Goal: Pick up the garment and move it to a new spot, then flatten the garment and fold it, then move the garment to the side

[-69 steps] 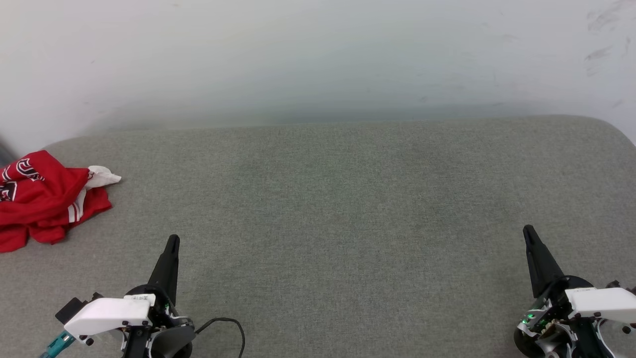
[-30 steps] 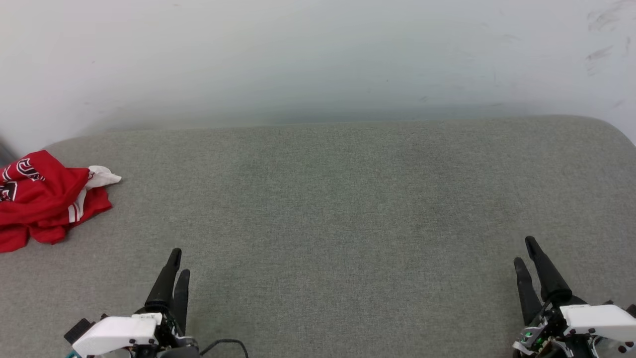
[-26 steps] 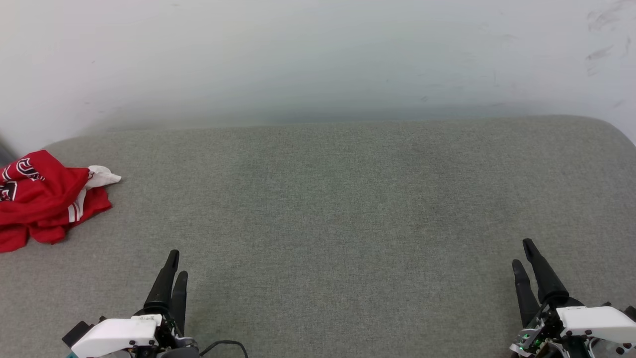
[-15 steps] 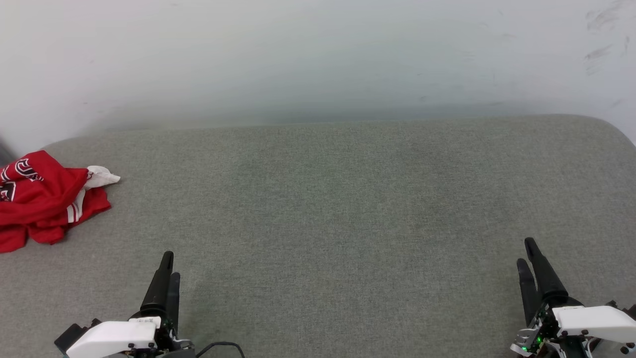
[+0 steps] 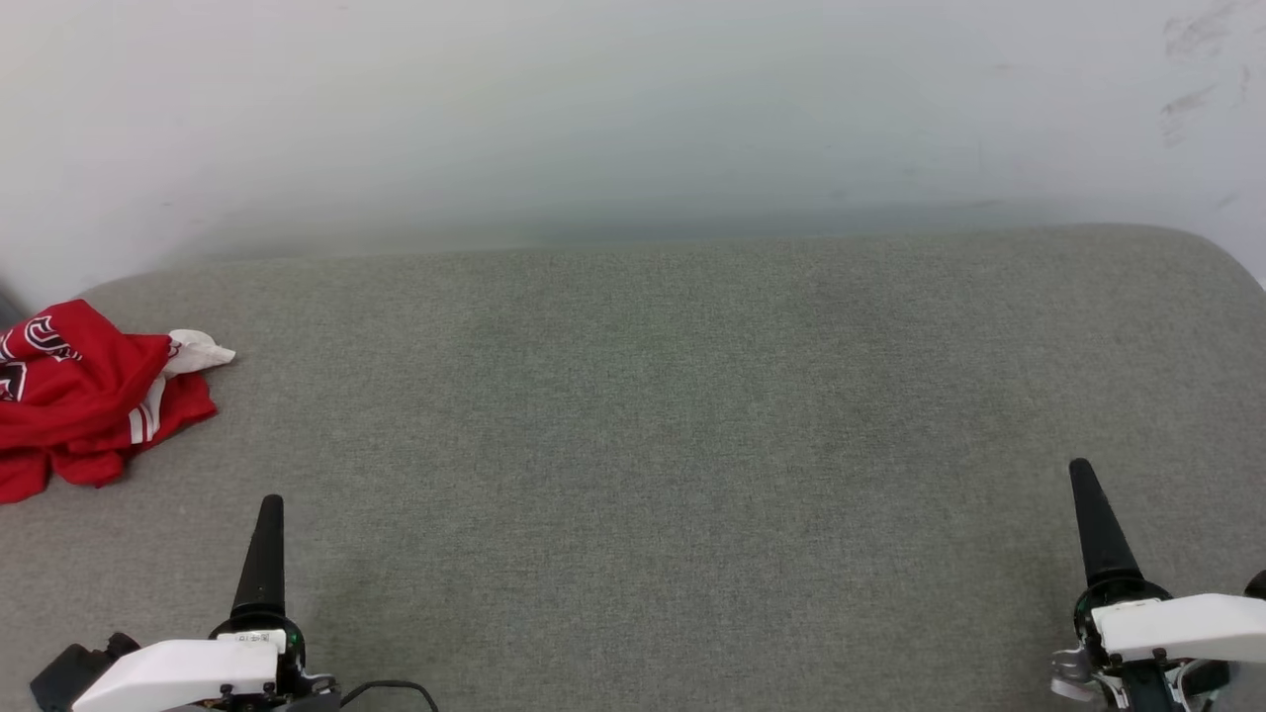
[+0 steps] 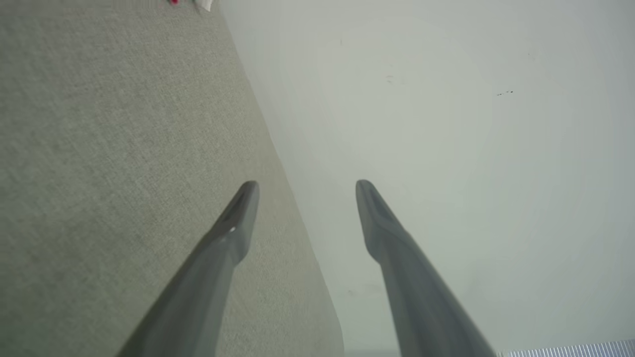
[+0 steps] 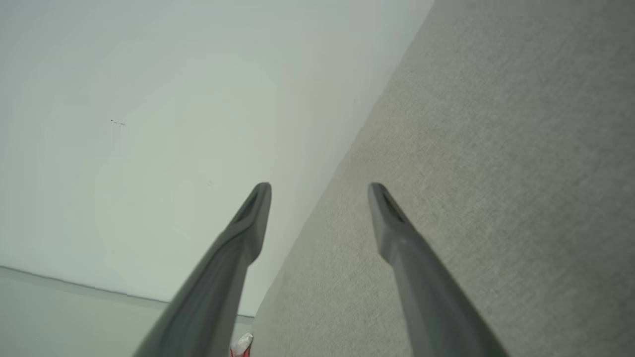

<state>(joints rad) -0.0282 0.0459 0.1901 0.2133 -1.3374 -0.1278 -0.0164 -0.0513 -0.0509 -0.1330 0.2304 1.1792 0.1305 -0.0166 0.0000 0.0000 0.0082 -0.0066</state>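
We've got the head cam looking down across the cushion at the wall; both wrist cams skim low, sharing that edge.

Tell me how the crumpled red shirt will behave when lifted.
Probably floppy: the red shirt lies crumpled in soft folds, so it should drape and hang from one pinch. Likely light, being thin cloth. It may drag rather than slide on the woven grey surface.
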